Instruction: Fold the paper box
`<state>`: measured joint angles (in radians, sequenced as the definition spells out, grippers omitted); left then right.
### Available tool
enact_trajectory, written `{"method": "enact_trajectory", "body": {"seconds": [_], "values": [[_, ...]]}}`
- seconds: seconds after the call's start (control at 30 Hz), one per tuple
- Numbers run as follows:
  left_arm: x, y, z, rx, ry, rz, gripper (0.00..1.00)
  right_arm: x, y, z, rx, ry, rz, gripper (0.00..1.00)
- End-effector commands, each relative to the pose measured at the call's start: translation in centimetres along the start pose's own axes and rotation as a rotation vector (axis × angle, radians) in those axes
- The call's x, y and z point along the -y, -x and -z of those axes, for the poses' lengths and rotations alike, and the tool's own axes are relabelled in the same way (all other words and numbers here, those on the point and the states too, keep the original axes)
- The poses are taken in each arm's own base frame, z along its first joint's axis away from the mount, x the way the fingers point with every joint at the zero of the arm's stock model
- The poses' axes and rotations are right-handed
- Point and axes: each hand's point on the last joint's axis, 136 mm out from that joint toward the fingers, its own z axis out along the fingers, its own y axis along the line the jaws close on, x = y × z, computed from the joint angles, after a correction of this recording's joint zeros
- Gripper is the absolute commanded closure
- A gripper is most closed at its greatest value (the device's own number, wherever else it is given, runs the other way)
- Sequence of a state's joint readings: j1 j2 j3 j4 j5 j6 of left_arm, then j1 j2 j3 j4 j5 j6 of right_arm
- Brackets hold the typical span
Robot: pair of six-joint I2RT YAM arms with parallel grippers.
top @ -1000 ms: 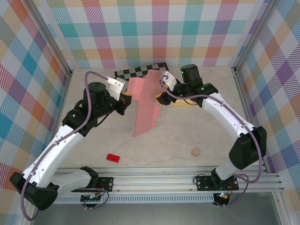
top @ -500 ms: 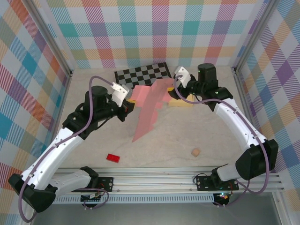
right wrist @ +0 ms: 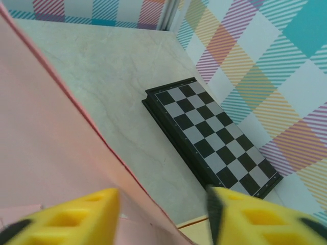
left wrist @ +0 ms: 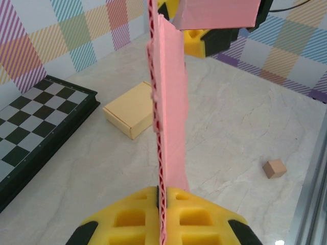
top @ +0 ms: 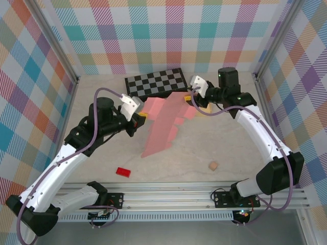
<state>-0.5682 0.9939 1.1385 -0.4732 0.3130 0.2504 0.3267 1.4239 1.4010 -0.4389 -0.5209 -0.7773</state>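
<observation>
The paper box is a flat pink corrugated sheet [top: 162, 124], held off the table between the two arms. My left gripper [top: 139, 118] is shut on the sheet's left edge. In the left wrist view the yellow pads [left wrist: 204, 214] pinch the edge [left wrist: 162, 204] and the pink sheet [left wrist: 169, 102] rises on edge away from the camera. My right gripper [top: 190, 98] is at the sheet's far right corner. Its jaws stand apart in the right wrist view, with the pink sheet [right wrist: 46, 153] running between them against the left finger [right wrist: 76, 217]; the right finger [right wrist: 255, 219] is clear of it.
A folded chessboard [top: 156, 81] lies by the back wall. A yellow box [left wrist: 130, 109] rests on the table under the right arm. A small wooden cube [top: 213, 166] and a red block [top: 122, 172] lie near the front rail.
The right gripper has moved right and back with the sheet's corner, and its jaws have narrowed. The sheet now leans flatter and wider. The left gripper drifted slightly nearer, still shut.
</observation>
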Motion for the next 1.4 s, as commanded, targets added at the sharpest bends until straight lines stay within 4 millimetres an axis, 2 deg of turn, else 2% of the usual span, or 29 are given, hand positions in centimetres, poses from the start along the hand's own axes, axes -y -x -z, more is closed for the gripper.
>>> {"method": "enact_trajectory", "body": {"seconds": [0.0, 0.13, 0.2, 0.23, 0.3, 0.37, 0.47, 0.57, 0.8, 0.97, 1.37], "values": [[0.3, 0.3, 0.3, 0.026, -0.002, -0.022, 1.0, -1.3, 1.4, 0.9, 0.045, 0.077, 0.029, 0.7], [0.0, 0.7, 0.5, 0.053, 0.021, -0.017, 1.0, -2.1, 1.3, 1.1, 0.041, 0.115, 0.018, 0.88], [0.1, 0.7, 0.5, 0.064, 0.017, -0.012, 1.0, -2.8, 1.4, 1.3, 0.049, 0.149, 0.04, 0.92], [0.2, 0.7, 0.5, 0.066, 0.012, -0.01, 1.0, -3.1, 1.5, 1.3, 0.057, 0.158, 0.047, 0.91], [0.3, 0.7, 0.6, 0.071, 0.007, -0.013, 1.0, -3.1, 1.5, 1.4, 0.066, 0.152, 0.061, 0.81], [0.6, 0.7, 0.7, 0.079, -0.009, -0.015, 1.0, -3.0, 1.3, 1.2, 0.059, 0.144, 0.063, 0.8], [1.4, 1.0, 1.1, 0.095, -0.044, -0.025, 1.0, -2.7, 0.8, 0.8, 0.036, 0.141, 0.059, 0.74], [2.2, 1.2, 1.4, 0.104, -0.084, -0.039, 1.0, -2.5, 0.6, 0.7, 0.031, 0.14, 0.064, 0.73], [2.4, 0.9, 1.3, 0.096, -0.097, -0.055, 1.0, -2.7, 0.6, 0.6, 0.021, 0.172, 0.064, 0.72], [3.0, 1.1, 1.5, 0.105, -0.127, -0.059, 1.0, -2.8, 0.5, 0.5, 0.028, 0.176, 0.097, 0.67], [3.6, 1.3, 1.8, 0.113, -0.16, -0.072, 1.0, -3.2, 0.4, -0.2, 0.056, 0.217, 0.125, 0.67]]}}
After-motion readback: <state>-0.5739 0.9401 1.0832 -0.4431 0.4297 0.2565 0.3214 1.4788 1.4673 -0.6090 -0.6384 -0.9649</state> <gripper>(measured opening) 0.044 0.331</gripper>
